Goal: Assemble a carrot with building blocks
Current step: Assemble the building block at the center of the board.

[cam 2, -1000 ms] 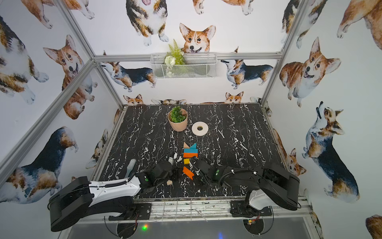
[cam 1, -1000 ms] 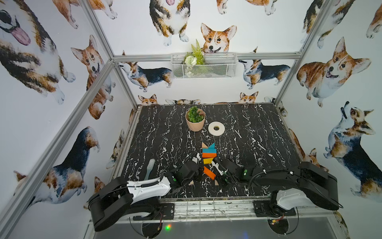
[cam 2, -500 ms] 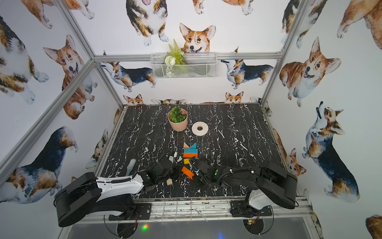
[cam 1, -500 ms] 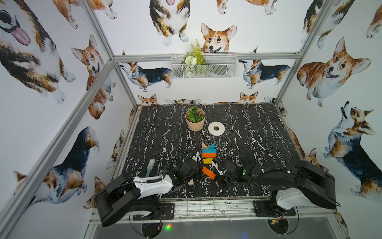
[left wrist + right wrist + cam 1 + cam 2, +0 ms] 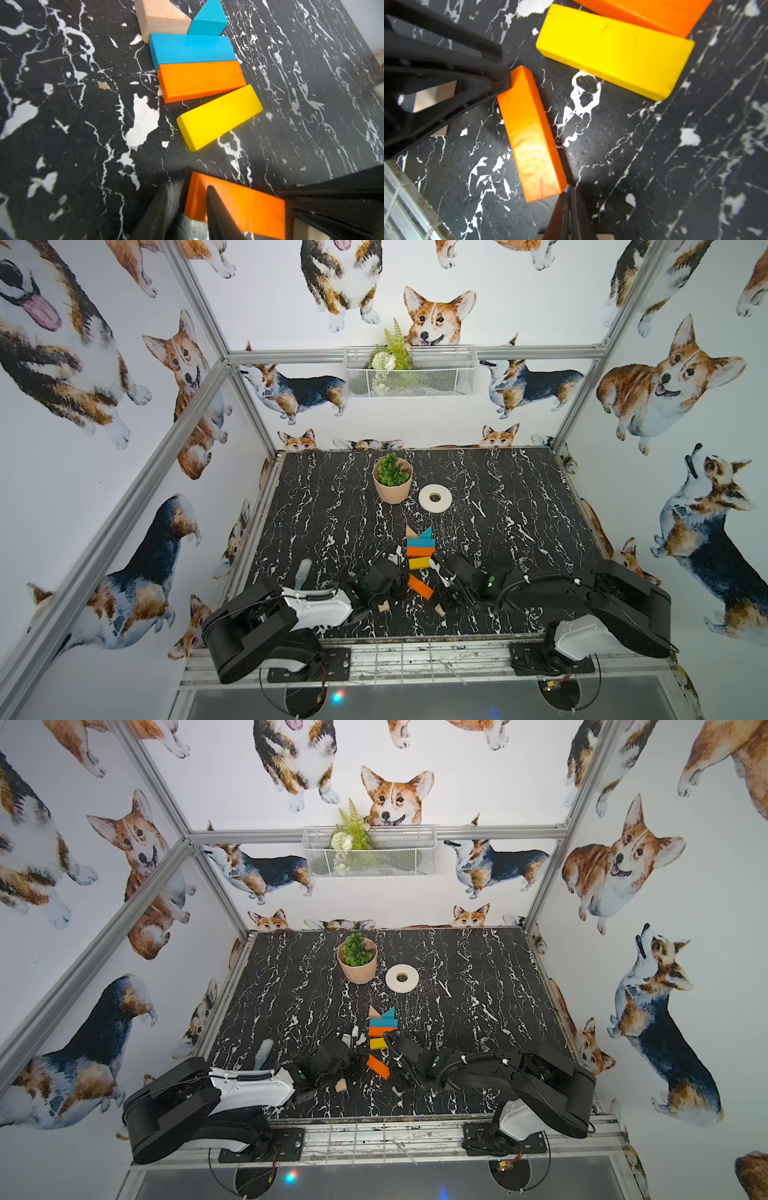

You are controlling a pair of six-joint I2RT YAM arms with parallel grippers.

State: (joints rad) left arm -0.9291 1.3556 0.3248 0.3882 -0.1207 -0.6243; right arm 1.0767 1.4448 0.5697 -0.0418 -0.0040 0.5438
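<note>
In both top views the carrot (image 5: 420,547) lies flat on the black table: wood and blue triangles, a blue bar, an orange bar and a yellow bar (image 5: 219,117) skewed off line. A loose orange bar (image 5: 419,586) lies slanted just below it. My left gripper (image 5: 188,188) is open at one end of that bar: one finger (image 5: 216,209) crosses its top, the other stands clear of it. My right gripper (image 5: 569,190) is shut and empty, its tip touching the bar's other end (image 5: 546,187). Two plain-wood blocks (image 5: 383,606) (image 5: 439,610) lie partly under the grippers.
A potted green plant (image 5: 392,481) and a white tape roll (image 5: 435,497) stand behind the carrot. A pale brush-like object (image 5: 303,572) lies near the table's left edge. The metal front rail (image 5: 415,655) runs close behind both arms.
The left arm's rear links have swung right and its jaws have narrowed slightly. The loose orange bar and the right gripper have hardly moved.
</note>
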